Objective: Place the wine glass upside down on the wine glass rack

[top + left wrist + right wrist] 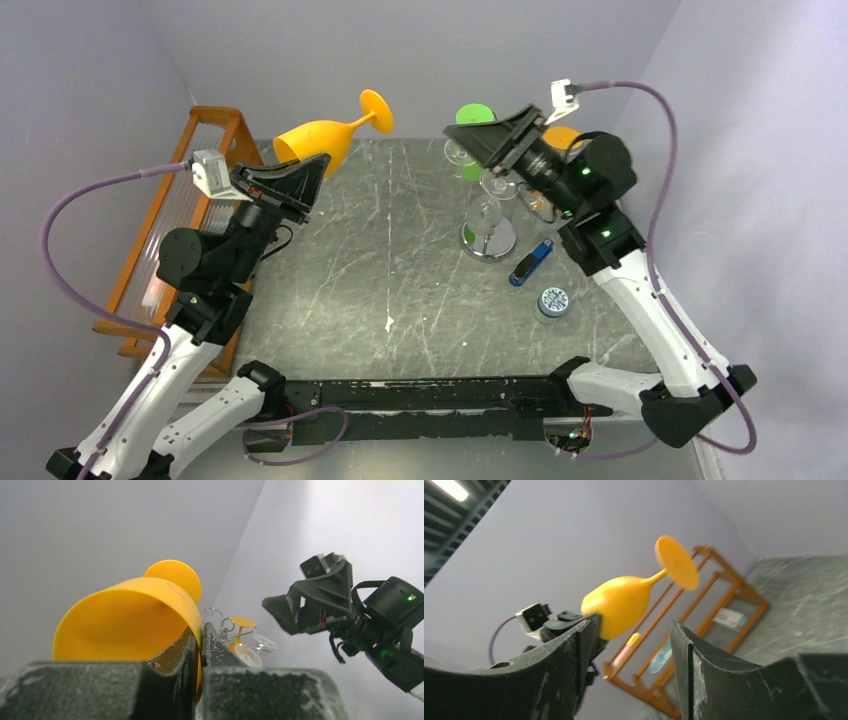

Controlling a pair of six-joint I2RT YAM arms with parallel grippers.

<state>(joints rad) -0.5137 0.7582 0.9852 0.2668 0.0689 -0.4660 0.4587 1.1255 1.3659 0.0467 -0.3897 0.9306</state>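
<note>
The left hand (312,168) pinches the orange wine glass (318,135) by its bowl rim, high over the desk's (380,280) far-left corner, foot tilted up and away. The right hand (480,138) is spread and empty beside the wine glass rack (488,240). Best to roll the foot fully upward, then slide the stem into a free loop — hung glasses (462,155) and that arm crowd the rack, but mid-desk lies open

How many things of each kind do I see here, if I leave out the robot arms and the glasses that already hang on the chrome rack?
Yellow wine glass, held in the air: 1
Racks: 2 (chrome wine glass rack, orange wooden rack)
Blue USB stick: 1
Small round tin: 1
Total: 5
</note>
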